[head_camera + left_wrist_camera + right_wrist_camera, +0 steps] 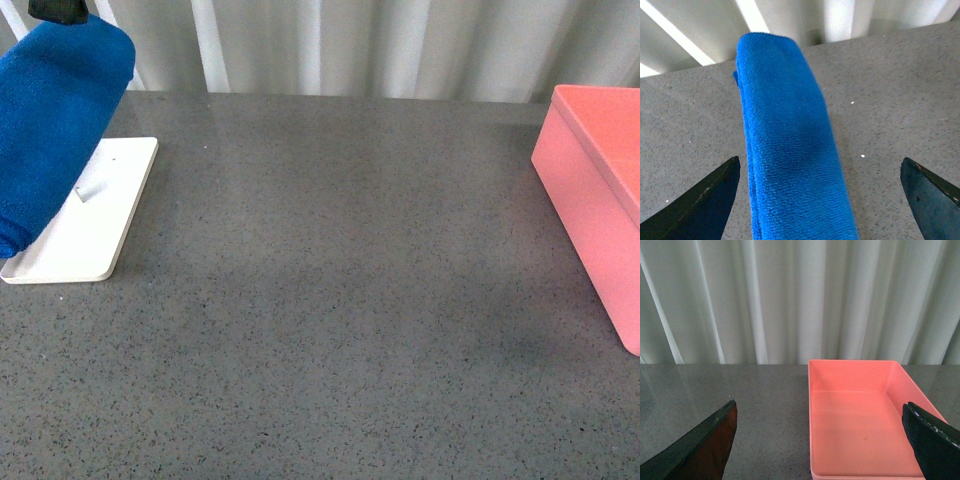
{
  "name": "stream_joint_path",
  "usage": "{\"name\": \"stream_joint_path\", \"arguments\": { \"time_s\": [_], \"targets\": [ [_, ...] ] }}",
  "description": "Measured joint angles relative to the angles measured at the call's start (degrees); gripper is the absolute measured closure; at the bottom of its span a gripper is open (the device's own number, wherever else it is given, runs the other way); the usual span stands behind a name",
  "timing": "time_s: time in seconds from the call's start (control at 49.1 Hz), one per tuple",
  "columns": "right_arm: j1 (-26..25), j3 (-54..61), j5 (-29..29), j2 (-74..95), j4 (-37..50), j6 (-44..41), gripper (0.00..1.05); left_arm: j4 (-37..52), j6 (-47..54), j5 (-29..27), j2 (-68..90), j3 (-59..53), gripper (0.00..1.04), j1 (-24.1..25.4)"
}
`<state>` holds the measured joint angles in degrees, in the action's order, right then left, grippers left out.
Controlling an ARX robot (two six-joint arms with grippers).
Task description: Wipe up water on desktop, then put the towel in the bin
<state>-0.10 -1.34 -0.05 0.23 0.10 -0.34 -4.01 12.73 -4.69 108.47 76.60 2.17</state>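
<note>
Front view: the towel (55,120) hangs raised at the far left, over a white tray (100,240) lying on the desk (330,300). The bin (590,200) stands at the right edge, well apart from the towel.

Left wrist view: the left gripper (818,160) is spread wide. The towel runs between its fingers (700,200), which both stand clear of it.

Right wrist view: the right gripper (818,404) is also spread wide and holds nothing, with the bin just ahead.

Only the tips of the rig show for me. Left gripper (819,158): two black wedge-shaped jaws, edges scuffed pale, a few light specks on the faces. Right gripper (819,402): same black wedges, one face glossy with a reddish-brown sheen, the other with a pale worn edge.
</note>
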Motion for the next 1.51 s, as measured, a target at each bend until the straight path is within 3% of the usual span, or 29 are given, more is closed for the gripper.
{"name": "stream_joint_path", "arguments": {
  "time_s": [0.773, 1.099, 1.282, 1.506],
  "targets": [
    [0.00, 0.00, 0.00, 0.00, 0.00, 0.02, 0.07, 3.15, -0.77, -0.90, 7.04, -1.09, 0.08, 2.05],
    [0.00, 0.00, 0.00, 0.00, 0.00, 0.00, 0.07, 3.54, -1.05, -0.26, 7.10, -1.11, 0.61, 2.38],
    [0.00, 0.00, 0.00, 0.00, 0.00, 0.00, 0.07, 3.65, -2.21, 1.38, 6.58, -1.25, 0.98, 3.17],
    [0.00, 0.00, 0.00, 0.00, 0.00, 0.02, 0.07, 3.63, -3.87, 3.74, 4.81, -1.77, 1.00, 3.69]
  ]
}}
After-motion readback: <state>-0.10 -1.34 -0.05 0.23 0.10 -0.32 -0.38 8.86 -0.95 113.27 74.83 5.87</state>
